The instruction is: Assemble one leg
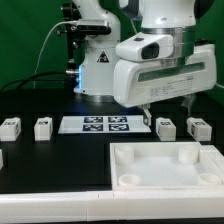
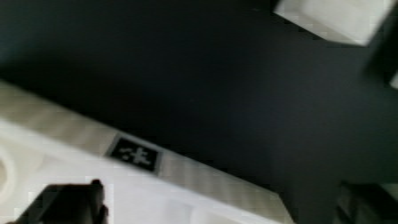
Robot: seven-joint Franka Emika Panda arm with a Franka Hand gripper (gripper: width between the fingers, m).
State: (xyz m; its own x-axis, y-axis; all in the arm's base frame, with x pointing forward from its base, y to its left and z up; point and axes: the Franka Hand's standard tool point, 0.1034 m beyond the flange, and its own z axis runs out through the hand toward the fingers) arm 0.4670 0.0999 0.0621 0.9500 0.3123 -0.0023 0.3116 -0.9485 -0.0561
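Several small white legs with tags stand in a row on the black table: two at the exterior view's left [image 1: 10, 127] [image 1: 43, 127] and two at its right [image 1: 166, 128] [image 1: 197, 128]. The large white tray-like piece [image 1: 165, 166] with corner sockets lies in front at the right. My gripper [image 1: 165, 108] hangs above the two right legs and the tray's far edge, touching nothing. In the wrist view the gripper [image 2: 214, 205] is open and empty, its dark fingers [image 2: 63, 205] far apart over the tray's tagged edge [image 2: 134, 153]. A blurred white block [image 2: 338, 20] shows beyond.
The marker board [image 1: 95, 124] lies flat between the two pairs of legs. The arm's white base [image 1: 100, 65] stands behind it, with a green backdrop beyond. Another white piece [image 1: 2, 158] shows at the exterior view's left edge.
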